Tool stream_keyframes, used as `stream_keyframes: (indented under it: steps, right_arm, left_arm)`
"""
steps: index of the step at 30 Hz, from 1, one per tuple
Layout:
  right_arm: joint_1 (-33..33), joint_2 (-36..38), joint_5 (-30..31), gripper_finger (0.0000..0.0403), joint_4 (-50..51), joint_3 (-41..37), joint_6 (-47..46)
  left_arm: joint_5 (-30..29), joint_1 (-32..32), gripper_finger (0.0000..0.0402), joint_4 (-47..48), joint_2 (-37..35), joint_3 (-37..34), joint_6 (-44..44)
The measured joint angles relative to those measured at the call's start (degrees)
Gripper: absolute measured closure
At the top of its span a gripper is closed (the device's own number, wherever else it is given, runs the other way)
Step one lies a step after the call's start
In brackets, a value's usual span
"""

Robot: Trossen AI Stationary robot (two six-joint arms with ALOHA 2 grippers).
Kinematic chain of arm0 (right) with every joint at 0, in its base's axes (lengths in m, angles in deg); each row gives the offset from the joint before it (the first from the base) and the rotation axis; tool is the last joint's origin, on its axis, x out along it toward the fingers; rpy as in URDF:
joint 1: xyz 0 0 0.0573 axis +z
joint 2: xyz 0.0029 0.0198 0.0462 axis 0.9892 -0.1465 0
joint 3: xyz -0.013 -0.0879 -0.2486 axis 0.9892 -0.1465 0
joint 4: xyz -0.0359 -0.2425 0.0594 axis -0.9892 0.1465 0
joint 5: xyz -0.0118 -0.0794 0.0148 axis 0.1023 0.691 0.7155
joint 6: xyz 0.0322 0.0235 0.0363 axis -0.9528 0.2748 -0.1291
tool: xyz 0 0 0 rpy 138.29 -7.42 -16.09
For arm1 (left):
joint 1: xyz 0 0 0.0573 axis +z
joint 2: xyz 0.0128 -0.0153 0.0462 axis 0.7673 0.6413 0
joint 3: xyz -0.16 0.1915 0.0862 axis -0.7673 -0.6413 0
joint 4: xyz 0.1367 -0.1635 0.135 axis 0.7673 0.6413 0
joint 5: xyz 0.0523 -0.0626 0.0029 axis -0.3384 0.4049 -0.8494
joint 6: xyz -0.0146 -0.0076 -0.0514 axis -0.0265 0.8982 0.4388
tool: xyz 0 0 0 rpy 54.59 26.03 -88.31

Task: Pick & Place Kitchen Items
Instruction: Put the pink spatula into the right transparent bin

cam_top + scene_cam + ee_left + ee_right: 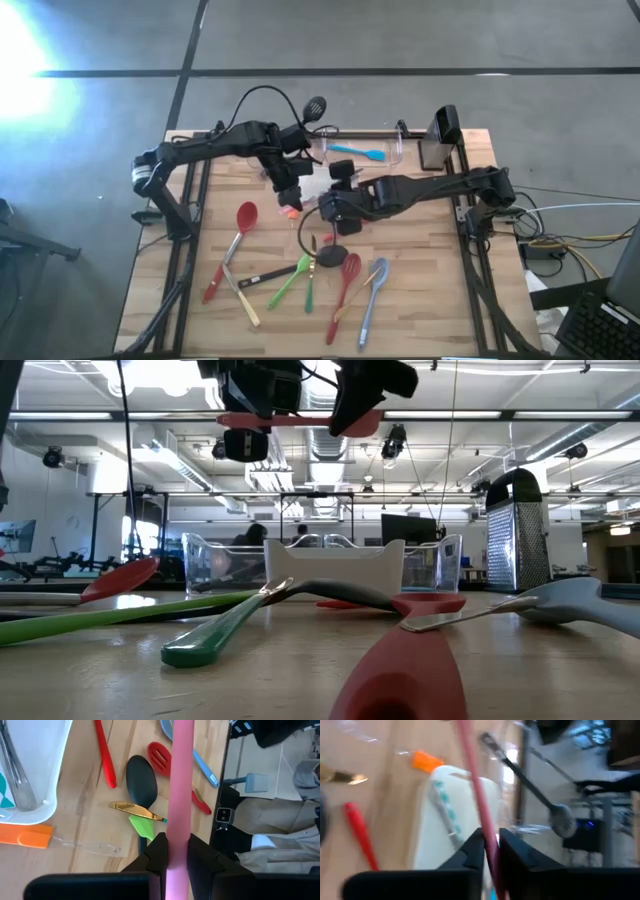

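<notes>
Pink utensil (179,785) is off the bench, held in the air between both arms over the middle of the bench (440,250), just in front of the white dish (47,780). Looks like a handover in progress.

Risks, as I judge them:
- Both grippers clamp the same slim handle. If either arm moves before the other lets go, the handle bends or gets yanked out and drops onto the loose utensils below.
- The right grip sits on a thin section of handle; a slight offset and it pivots or slips.
- Clear bin (385,150) and white dish are close behind; a swing with the long handle could clip them.
- Below lies clutter: black spoon (141,782), red slotted turner (162,757), gold-handled utensil (135,810). A drop lands on these and scatters them.

Position vs fingers:
- Left gripper (175,855): fingers closed down on the pink handle, which runs straight out between them, away from the wrist, above the bench.
- Right gripper (491,852): fingers nearly together with the pink handle (477,795) pinched between them, running out toward the dish.
- In the low view the pink piece (300,420) hangs level, high above the bench, between the two gripper bodies.

Remaining utensils lie on the near half of the bench, e.g. red spoon (240,225), blue spoon (372,295).
</notes>
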Motion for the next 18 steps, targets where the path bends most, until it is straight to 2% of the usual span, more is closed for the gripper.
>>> stream_keyframes:
  steps: [6,13,18]
  right_arm:
    - [0.05,0.11,-1.64,0.0388,1.45,-0.02,-2.11]
    - [-2.18,0.56,-1.35,0.0391,11.81,0.00,-11.16]
    - [-4.97,1.41,-0.76,0.0392,20.78,-0.77,-17.05]
  left_arm:
    - [-0.84,0.02,0.0342,-0.41,-0.09,-0.11,-1.88]
    - [-1.83,0.04,0.0213,-0.89,-0.02,0.17,-6.27]
    - [-4.33,-0.09,0.0167,0.37,-0.14,-0.22,-8.05]
